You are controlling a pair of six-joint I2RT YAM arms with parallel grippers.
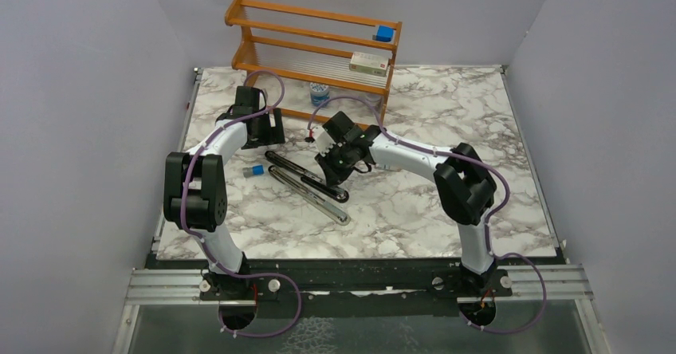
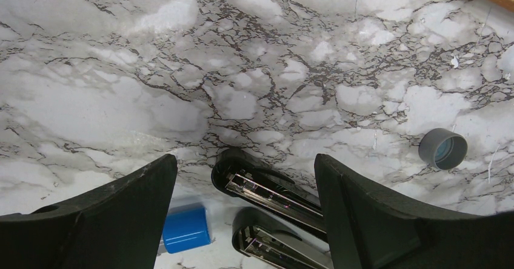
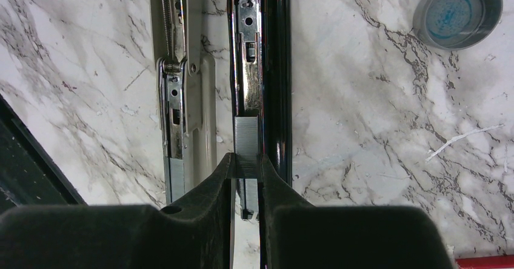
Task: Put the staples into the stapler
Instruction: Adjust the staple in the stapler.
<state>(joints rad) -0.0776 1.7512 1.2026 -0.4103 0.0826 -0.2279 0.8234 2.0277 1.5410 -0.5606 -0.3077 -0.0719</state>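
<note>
Two staplers lie opened flat on the marble table, side by side. In the right wrist view the black stapler point(image 3: 276, 69) with its silver channel runs beside the pale metal stapler point(image 3: 182, 69). My right gripper point(image 3: 246, 160) is shut on a short grey strip of staples point(image 3: 245, 139), held lengthwise over the black stapler's channel; I cannot tell whether it touches. My left gripper point(image 2: 245, 166) stands open and empty above the staplers' far ends point(image 2: 267, 190), and it is seen from above in the top view point(image 1: 267, 131).
A small blue cap point(image 2: 185, 226) lies left of the staplers' ends, and a grey cap point(image 2: 443, 148) lies to their right. A wooden rack point(image 1: 319, 39) with a box and a blue cube stands at the back. A bottle point(image 1: 319, 92) is under it.
</note>
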